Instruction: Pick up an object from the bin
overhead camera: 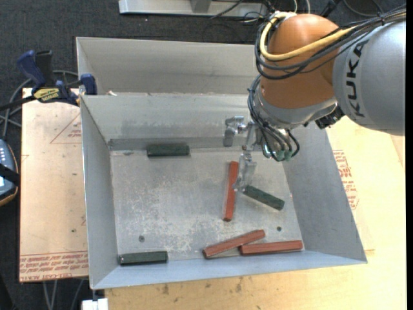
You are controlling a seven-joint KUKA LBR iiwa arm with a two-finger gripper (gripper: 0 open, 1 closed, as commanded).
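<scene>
Grey metal bin (97, 192), sloped walls, flat scuffed floor. Arm with orange wrist cover (300, 60) and looped cables comes in from the right, and the gripper (243, 179) hangs low over the right-centre of the floor. Open or closed: cannot tell, the tip reads as one thin metal shape.

Nearest thing is a red-brown bar (230, 196). It stands almost lengthwise up the view, with its upper end just left of the gripper tip, touching or nearly so; contact not clear. A dark green bar (264, 198) lies tilted just right of and below the tip.

Farther below the tip, two more red-brown bars lie near the front wall: one angled (226, 246), one flat (272, 247), ends meeting. Well left of the tip, a dark green bar (168, 150) lies by the back wall. Another green bar (143, 258) sits in the front-left corner, farthest off.
</scene>
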